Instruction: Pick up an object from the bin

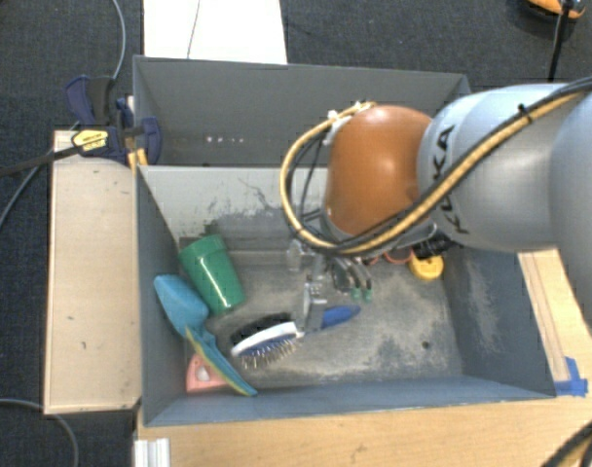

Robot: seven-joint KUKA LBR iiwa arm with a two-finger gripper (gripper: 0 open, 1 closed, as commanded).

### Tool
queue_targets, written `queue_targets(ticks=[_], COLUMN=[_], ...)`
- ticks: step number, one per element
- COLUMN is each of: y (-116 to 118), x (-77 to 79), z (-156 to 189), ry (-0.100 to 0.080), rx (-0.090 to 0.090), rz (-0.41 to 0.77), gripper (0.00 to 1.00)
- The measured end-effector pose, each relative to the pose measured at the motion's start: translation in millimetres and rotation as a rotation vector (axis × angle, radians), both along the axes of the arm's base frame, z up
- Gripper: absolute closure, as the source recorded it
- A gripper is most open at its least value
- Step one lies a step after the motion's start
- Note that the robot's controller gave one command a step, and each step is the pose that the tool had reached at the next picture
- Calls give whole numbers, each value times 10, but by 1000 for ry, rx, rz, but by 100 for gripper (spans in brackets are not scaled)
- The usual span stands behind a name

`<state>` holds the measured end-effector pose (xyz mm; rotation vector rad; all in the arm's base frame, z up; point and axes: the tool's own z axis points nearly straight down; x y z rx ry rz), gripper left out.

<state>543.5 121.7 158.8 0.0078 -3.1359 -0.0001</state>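
The grey metal bin (306,115) is viewed from above and somewhat to one side, fairly near; the silver arm (530,163) is seen to the right of the gripper (318,305).

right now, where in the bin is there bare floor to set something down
The widest bare bin floor is front right, bordered by the small blue piece, the yellow thing and the right wall. It is crowded front left, where the green cup, blue scoop, brush and pink thing bunch, with the claw just beside them.
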Motion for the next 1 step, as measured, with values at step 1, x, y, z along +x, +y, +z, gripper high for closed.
queue_targets(ticks=[1], y=[-7], x=[18], z=[48], ry=[-8], rx=[1], rz=[-6], gripper=[100])
